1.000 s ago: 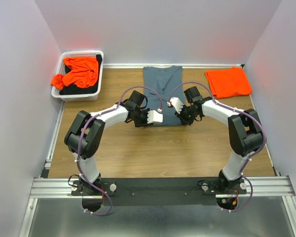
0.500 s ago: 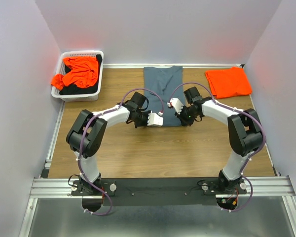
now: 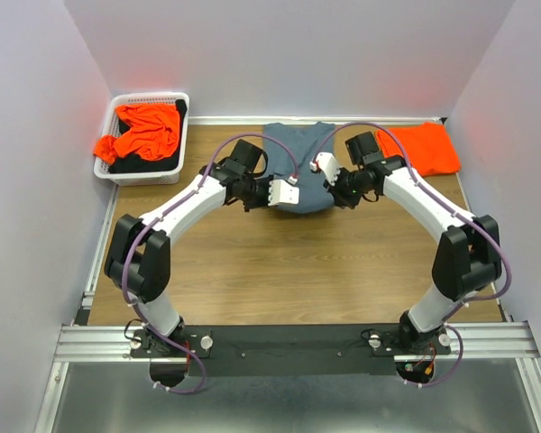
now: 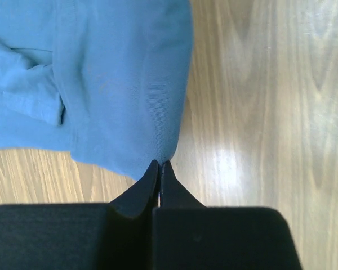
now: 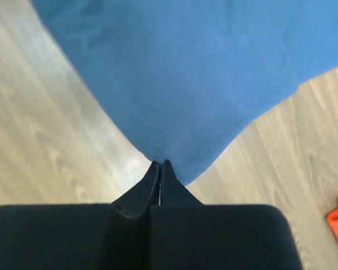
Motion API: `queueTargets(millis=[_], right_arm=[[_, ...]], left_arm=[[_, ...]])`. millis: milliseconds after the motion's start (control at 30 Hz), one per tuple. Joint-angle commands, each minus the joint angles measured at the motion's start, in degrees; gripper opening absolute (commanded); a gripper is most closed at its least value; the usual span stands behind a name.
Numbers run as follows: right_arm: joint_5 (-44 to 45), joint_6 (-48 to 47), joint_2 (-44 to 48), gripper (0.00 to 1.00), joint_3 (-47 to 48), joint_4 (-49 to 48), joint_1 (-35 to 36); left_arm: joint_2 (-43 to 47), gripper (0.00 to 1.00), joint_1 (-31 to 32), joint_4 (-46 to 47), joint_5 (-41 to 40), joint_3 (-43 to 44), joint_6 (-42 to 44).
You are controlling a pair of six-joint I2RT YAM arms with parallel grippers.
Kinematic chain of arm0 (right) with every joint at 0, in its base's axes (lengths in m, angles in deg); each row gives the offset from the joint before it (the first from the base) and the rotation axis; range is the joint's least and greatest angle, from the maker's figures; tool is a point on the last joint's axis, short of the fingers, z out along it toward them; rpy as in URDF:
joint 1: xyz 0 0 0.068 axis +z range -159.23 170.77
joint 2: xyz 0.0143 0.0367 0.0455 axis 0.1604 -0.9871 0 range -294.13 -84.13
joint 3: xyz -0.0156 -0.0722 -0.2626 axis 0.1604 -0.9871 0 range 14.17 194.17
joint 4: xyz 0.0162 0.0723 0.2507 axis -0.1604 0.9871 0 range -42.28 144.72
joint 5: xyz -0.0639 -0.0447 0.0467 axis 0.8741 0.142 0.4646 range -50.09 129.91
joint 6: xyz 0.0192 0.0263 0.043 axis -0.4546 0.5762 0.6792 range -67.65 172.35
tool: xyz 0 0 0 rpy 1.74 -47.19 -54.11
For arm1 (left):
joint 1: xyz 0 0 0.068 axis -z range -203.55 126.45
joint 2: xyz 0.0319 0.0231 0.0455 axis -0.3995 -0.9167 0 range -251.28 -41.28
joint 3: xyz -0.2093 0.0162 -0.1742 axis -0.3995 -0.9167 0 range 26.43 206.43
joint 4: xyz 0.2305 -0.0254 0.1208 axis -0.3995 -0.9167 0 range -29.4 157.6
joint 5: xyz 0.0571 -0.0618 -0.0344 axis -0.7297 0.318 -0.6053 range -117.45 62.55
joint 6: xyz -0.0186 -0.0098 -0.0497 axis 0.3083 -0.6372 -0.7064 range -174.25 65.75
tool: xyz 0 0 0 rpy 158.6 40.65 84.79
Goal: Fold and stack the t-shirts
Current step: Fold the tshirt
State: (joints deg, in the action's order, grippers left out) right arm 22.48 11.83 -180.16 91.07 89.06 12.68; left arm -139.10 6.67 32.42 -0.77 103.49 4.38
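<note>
A slate blue-grey t-shirt (image 3: 299, 158) lies lengthwise at the back middle of the wooden table, its near end raised. My left gripper (image 3: 293, 204) is shut on the shirt's near left corner (image 4: 169, 154), and my right gripper (image 3: 328, 200) is shut on its near right corner (image 5: 169, 152). Both corners hang lifted off the table, the cloth drooping away from the fingertips. A folded orange t-shirt (image 3: 426, 149) rests at the back right. Another orange t-shirt (image 3: 144, 131) lies crumpled in the white basket (image 3: 144, 174).
The white slotted basket stands at the back left corner, with dark cloth (image 3: 131, 165) under the orange shirt. Pale walls close in the back and both sides. A metal rail (image 3: 298, 341) runs along the near edge by the arm bases.
The left gripper has shut on the shirt's near left corner. Both arms have moved almost straight up, carrying the shirt's near edge up off the table with them.
</note>
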Motion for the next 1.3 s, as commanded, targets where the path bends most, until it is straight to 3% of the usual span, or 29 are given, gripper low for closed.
queueTargets(millis=[0,167,367,533,667,900,1067,1267], right_arm=[[-0.67,-1.85,4.26,0.01,0.79,9.71,-0.11],[-4.53,-3.78,8.83,0.01,-0.08,18.76,0.59],[-9.19,-5.72,18.41,0.01,-4.3,30.62,6.55],[-9.38,-2.21,20.97,0.01,0.08,33.81,6.65],[-6.92,-5.36,14.66,0.01,4.04,33.72,5.17],[-5.51,-11.16,-3.6,0.0,7.82,25.74,0.42],[-7.34,-10.12,-16.02,0.0,15.18,22.91,-1.95],[-10.6,-6.52,-23.93,0.01,15.21,19.22,-2.49]], left_arm=[[4.21,0.0,0.54,-5.77,2.59,-1.37,-0.8],[9.74,0.0,3.53,-10.43,4.26,-5.16,-1.94],[21.08,0.0,11.78,-16.49,11.02,-12.01,-5.97],[25.05,0.0,12.06,-18.43,14.28,-8.34,-12.93],[19.0,0.0,6.8,-20.72,14.72,-1.75,-8.64],[-0.93,0.0,-3.75,-16.95,14.45,5.81,-5.02],[-10.27,0.0,-7.27,-9.66,14.02,7.14,-6.16],[-16.26,0.06,-7.98,-4.99,13.4,6.44,-7.57]])
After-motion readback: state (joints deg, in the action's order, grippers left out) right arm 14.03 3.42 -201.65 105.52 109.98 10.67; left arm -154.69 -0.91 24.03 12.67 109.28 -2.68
